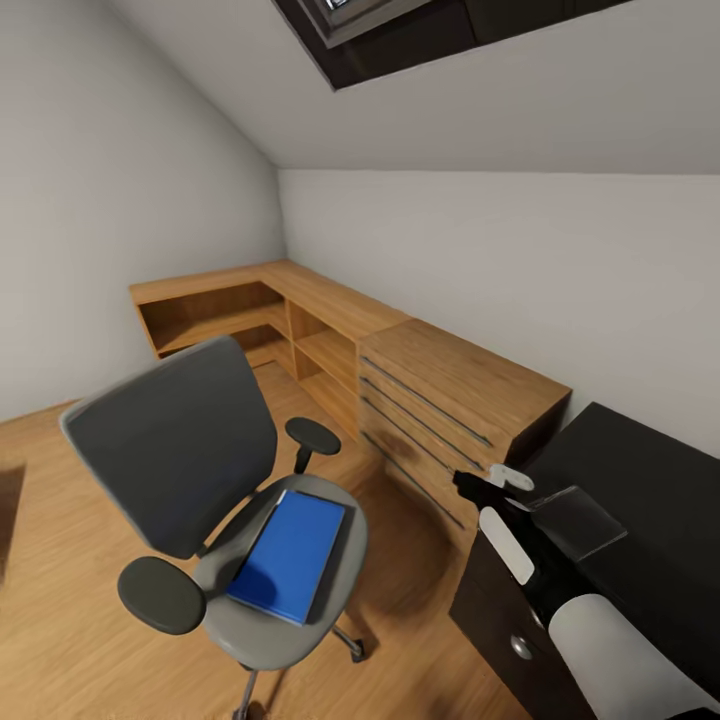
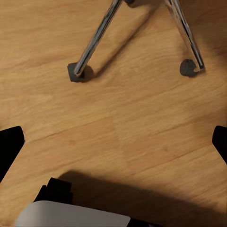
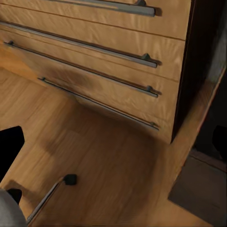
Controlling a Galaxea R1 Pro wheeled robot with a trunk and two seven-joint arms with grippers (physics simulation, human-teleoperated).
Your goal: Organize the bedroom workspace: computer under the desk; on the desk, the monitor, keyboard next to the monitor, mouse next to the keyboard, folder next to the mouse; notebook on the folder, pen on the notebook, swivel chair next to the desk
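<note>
Right arm (image 1: 610,640): raised at the lower right of the head view, white forearm leading to a black wrist and white-trimmed right gripper (image 1: 490,483), which points forward and down. Its jaws stand apart, dark fingertips (image 3: 10,146) showing at opposite edges of the right wrist view. Left gripper (image 2: 113,142): aimed straight down, jaws likewise spread wide, nothing between them

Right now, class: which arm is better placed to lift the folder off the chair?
Probably the left: the folder lies on the chair at the robot's left, while the right gripper hangs by the desk.
</note>
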